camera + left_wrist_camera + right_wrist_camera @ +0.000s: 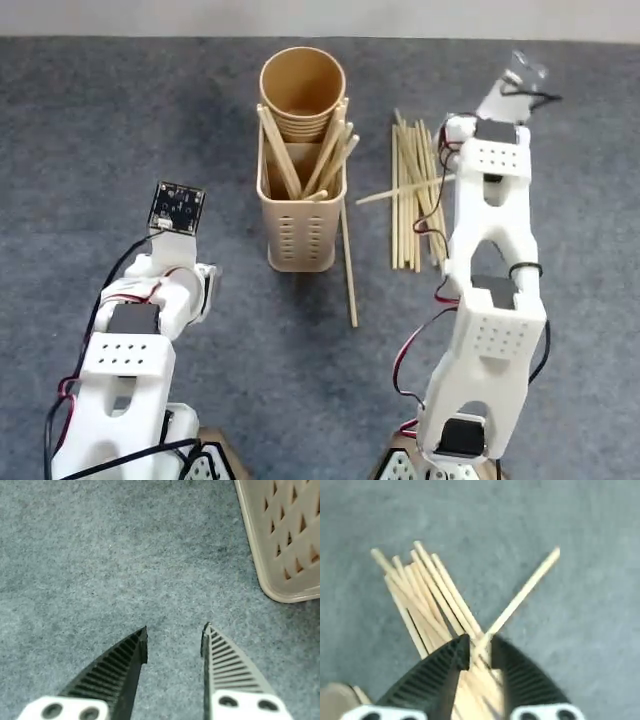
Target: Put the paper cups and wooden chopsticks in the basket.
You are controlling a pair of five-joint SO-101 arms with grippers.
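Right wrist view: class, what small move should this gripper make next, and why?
Probably open wider and lower onto the chopsticks before closing. The right gripper appears slightly open above the slanted chopstick, which lies across the chopstick pile on the table. Once it is gripped, raising it first should free it from the pile without dragging the others along, before any carry over to the basket.

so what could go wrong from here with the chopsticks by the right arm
1. The right tool sits above the crossed chopstick just where it lies on the pile, so a lift may drag or scatter its neighbours.
2. The basket is crowded with stacked cups and leaning chopsticks; another one could catch on these and fall out.
3. The lone chopstick beside the basket could get knocked during a drop.
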